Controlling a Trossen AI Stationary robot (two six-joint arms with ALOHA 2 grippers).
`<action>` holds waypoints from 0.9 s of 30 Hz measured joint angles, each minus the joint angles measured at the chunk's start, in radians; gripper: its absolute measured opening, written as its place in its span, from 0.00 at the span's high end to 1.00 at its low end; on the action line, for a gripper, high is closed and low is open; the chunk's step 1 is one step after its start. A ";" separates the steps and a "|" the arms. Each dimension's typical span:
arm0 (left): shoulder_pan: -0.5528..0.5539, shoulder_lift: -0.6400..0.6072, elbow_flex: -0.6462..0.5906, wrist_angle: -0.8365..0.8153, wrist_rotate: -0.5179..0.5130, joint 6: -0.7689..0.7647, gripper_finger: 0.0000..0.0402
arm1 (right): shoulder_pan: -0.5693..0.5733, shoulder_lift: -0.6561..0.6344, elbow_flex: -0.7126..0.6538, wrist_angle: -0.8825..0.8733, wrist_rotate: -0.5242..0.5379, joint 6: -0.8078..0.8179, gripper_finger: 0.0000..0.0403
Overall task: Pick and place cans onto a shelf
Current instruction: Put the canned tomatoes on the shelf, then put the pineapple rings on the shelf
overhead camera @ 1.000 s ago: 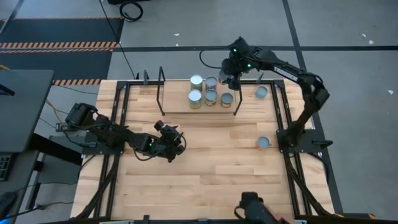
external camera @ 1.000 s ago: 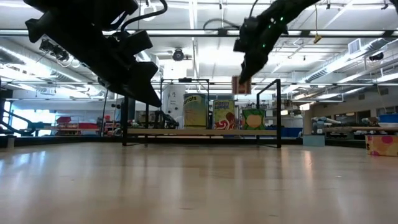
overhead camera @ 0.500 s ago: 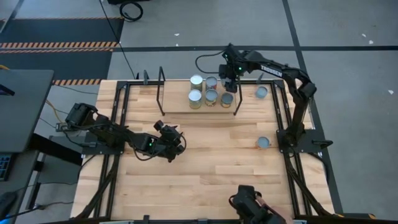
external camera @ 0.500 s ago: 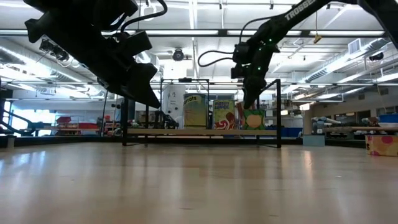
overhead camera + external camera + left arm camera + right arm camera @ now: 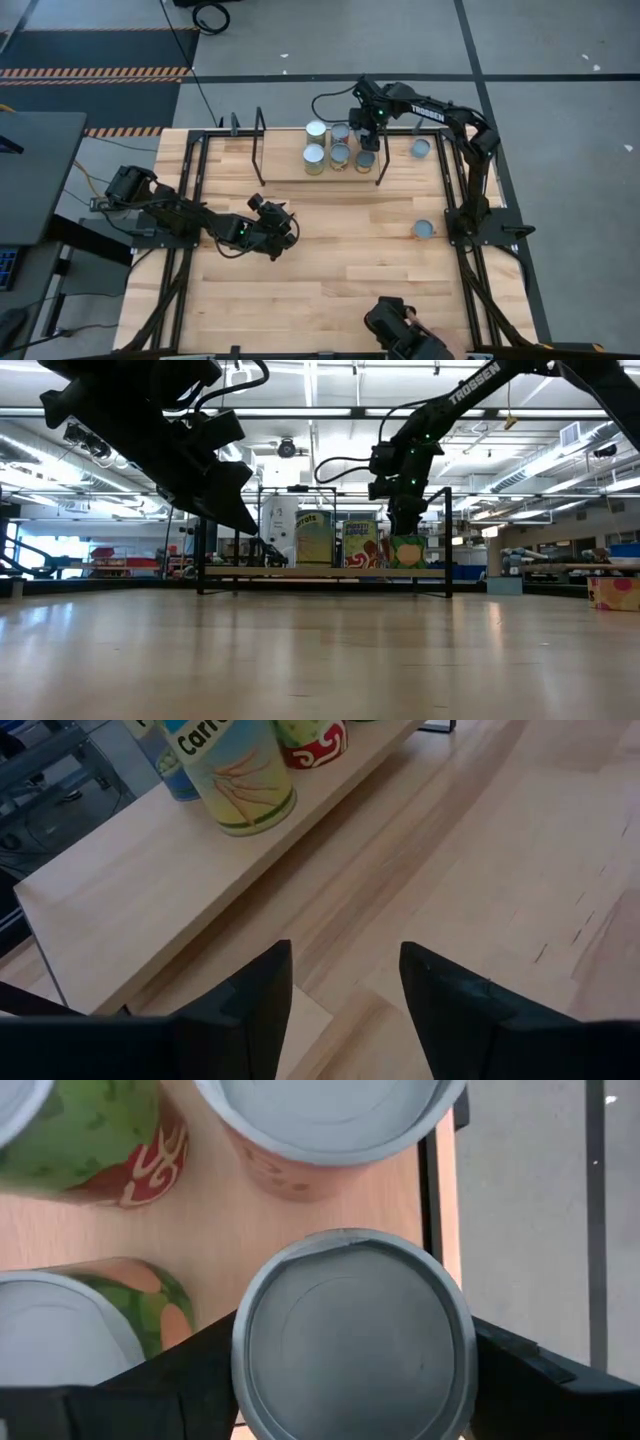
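Six cans (image 5: 339, 153) are standing on one shelf (image 5: 285, 165), two more are sitting on the table (image 5: 330, 270), and two arms (image 5: 180, 215) are showing.

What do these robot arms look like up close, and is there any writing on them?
Both arms are dark, nearly black, built of jointed segments. The right arm carries white lettering along one link, a looping black cable and a small green light near its wrist. The left arm shows a green light too. The left gripper ends in two flat, dark, wedge-shaped fingers.
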 joint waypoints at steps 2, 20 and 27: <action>0.000 0.000 0.000 0.000 0.000 0.000 0.52 | 0.001 0.002 0.000 -0.003 0.000 0.000 0.22; 0.000 0.000 0.000 0.000 -0.002 0.013 0.52 | 0.028 -0.014 -0.001 -0.021 0.052 0.015 0.15; 0.000 0.000 0.000 0.000 -0.003 0.013 0.52 | 0.059 -0.110 -0.002 -0.040 0.061 0.016 0.15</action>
